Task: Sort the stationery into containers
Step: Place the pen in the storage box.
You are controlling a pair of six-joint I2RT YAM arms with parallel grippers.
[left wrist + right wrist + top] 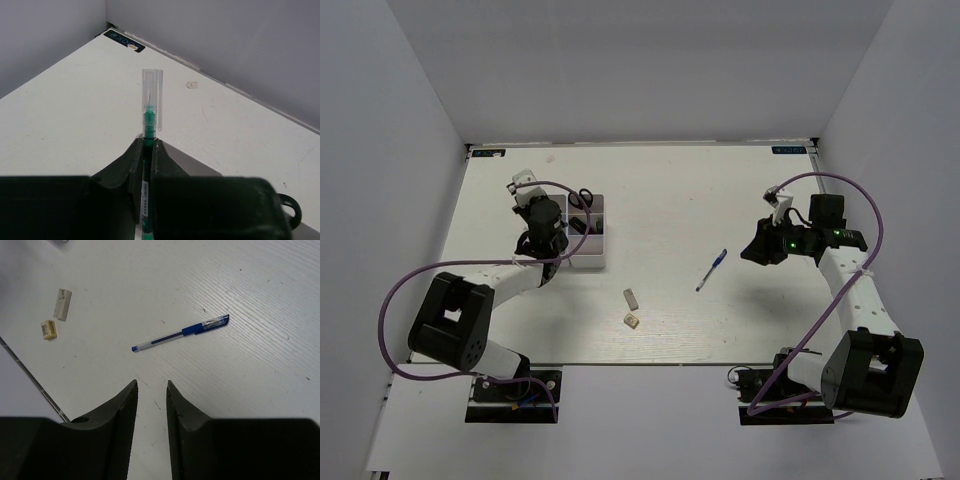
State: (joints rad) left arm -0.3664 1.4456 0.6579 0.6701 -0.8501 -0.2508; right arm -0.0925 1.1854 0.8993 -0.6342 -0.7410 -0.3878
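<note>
Tabletop [660, 190] white, walls [640, 70] pale grey, left tool [146, 143] pinching green pen [148, 119], right tool [151, 386] spread

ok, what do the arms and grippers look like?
The left arm and right arm match: white links, boxy black joint housings, each with a purple cable looping from base to wrist. A green LED glows near the right wrist. The left gripper and right gripper have dark wedge-shaped fingers tapering to tips.

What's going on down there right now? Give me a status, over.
Left gripper shut on green pen, by the white tray. Right gripper open, empty, blue pen just ahead. Two erasers loose on table. Nothing blocking.
</note>
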